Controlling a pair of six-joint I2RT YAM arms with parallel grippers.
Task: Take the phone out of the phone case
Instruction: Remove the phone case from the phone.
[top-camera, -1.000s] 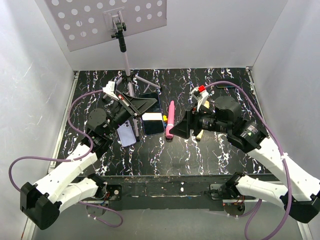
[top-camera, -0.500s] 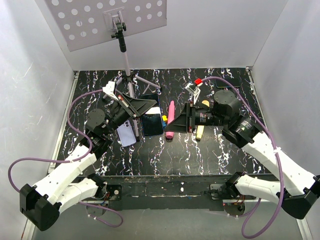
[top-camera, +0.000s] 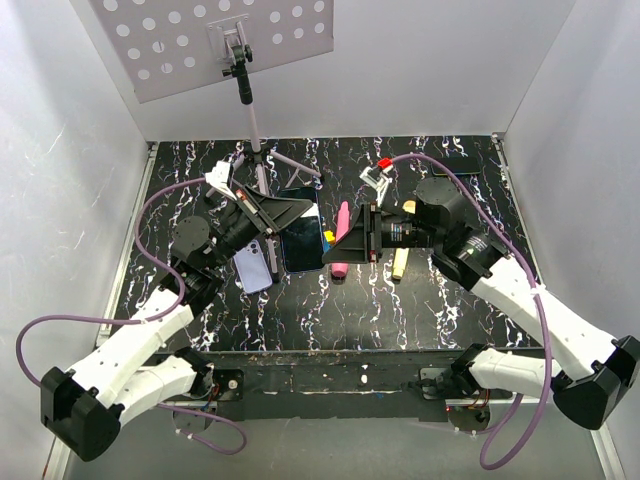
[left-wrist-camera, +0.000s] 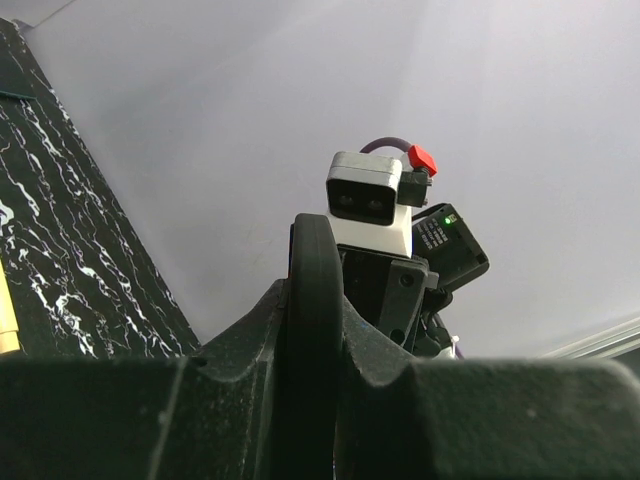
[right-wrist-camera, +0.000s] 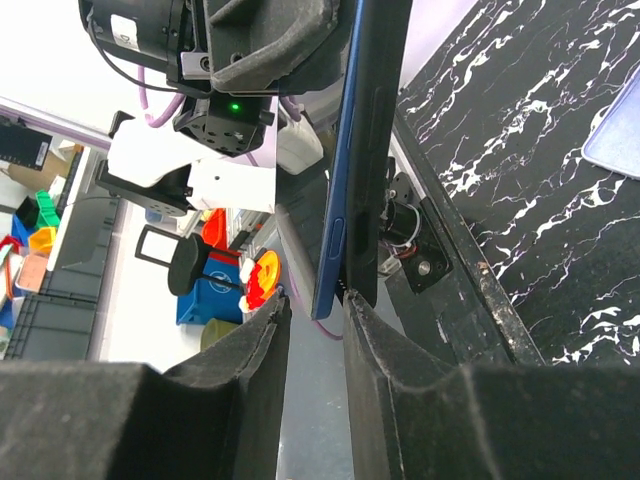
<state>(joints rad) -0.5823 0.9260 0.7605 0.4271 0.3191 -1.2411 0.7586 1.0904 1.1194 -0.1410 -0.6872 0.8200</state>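
From the top camera, the left gripper (top-camera: 298, 210) is over the middle of the table (top-camera: 420, 310), a little toward the far edge. Its fingers are clamped on the far end of the phone (top-camera: 303, 245). A second, lavender phone lies flat on the table just left of the phone, toward the left edge. The right gripper (top-camera: 333, 250) points at the phone's right side. A pink object (top-camera: 342, 214) lies behind it and a yellow object (top-camera: 400, 264) is nearer the right edge. A tripod stand (top-camera: 251, 112) rises at the far edge.

From the left wrist, the left gripper (left-wrist-camera: 312, 305) has its two fingers closed against the phone (left-wrist-camera: 315, 255), which shows edge-on as a thin dark strip. The right arm's camera housing (left-wrist-camera: 368, 195) faces it from beyond.

From the right wrist, the right gripper (right-wrist-camera: 315, 320) has its fingers a narrow gap apart. The phone (right-wrist-camera: 345, 170) is edge-on with its end just off the tips; I cannot tell whether it touches them. The left gripper (right-wrist-camera: 270, 50) grips its other end. A corner of the lavender phone lies on the table (right-wrist-camera: 500, 150).
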